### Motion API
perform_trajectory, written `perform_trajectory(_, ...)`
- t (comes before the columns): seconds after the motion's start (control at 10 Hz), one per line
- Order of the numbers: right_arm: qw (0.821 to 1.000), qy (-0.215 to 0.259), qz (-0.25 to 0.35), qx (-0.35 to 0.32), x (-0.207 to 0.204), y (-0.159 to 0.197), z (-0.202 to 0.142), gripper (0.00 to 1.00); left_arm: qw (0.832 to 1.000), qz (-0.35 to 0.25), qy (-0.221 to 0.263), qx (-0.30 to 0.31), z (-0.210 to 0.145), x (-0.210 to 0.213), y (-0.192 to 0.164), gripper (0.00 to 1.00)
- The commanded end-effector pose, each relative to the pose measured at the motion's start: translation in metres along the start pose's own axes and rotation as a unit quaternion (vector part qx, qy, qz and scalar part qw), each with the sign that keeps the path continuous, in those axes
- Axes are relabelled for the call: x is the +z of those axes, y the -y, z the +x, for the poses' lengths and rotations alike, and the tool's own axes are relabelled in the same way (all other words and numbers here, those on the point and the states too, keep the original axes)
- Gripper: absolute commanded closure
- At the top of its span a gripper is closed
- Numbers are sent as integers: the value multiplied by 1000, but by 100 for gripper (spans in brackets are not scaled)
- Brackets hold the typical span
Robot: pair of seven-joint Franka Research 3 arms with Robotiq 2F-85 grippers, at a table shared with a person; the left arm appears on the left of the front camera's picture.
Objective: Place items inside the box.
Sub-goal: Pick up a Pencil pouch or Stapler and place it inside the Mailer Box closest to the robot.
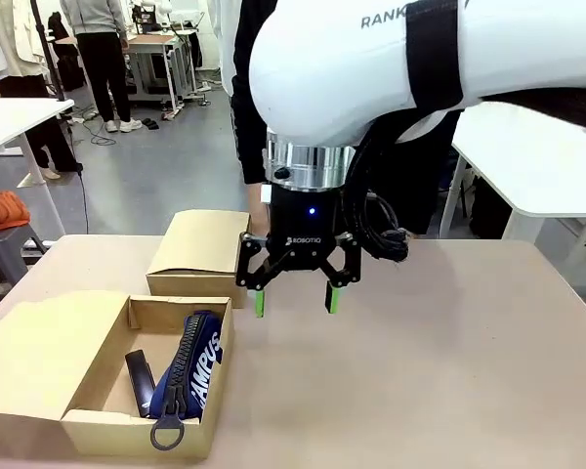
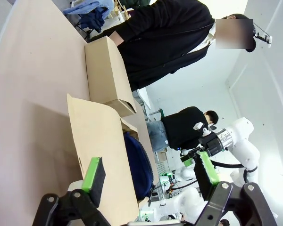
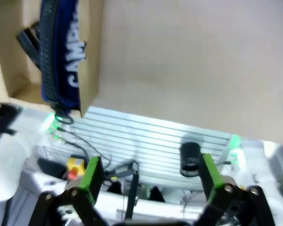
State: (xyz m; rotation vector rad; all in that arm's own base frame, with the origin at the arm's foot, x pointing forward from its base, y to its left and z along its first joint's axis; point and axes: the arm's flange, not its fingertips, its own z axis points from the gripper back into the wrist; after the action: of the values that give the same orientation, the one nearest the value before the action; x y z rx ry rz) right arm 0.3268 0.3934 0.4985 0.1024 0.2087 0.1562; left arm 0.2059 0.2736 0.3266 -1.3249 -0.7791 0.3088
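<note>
The open cardboard box (image 1: 98, 425) sits at the table's front left with its lid flap spread out to the left. The navy zippered pouch (image 1: 197, 363) with white lettering leans against the box's right wall, and the slim black stapler (image 1: 140, 377) lies beside it. My right gripper (image 1: 295, 293) hangs open and empty above the table, just right of the box. Its wrist view shows the pouch (image 3: 61, 52), stapler (image 3: 30, 40) and box wall (image 3: 92, 56). My left gripper (image 2: 148, 172) is open and empty, seeing the box flap (image 2: 99, 141) and pouch (image 2: 139, 165). The yellow utility knife and white marker are out of view.
A closed cardboard box (image 1: 200, 249) stands behind the open one. A person in black (image 1: 249, 117) stands at the far side behind my right arm. Bare table (image 1: 430, 371) stretches to the right.
</note>
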Motion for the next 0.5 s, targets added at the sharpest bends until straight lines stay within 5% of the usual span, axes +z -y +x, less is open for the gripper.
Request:
perform_trajectory(0.0,997,9,78,-11,36,80,-6,0,1000,-9,9,-10,-2,-3,2,4)
perform_trajectory(0.2,971,-43,227,57,51,184,-6,0,1000,-9,9,-10,-2,-3,2,4)
perform_trajectory(0.4,935,-17,351,47,32,277,-15,0,1000,-9,9,-10,-2,-3,2,4)
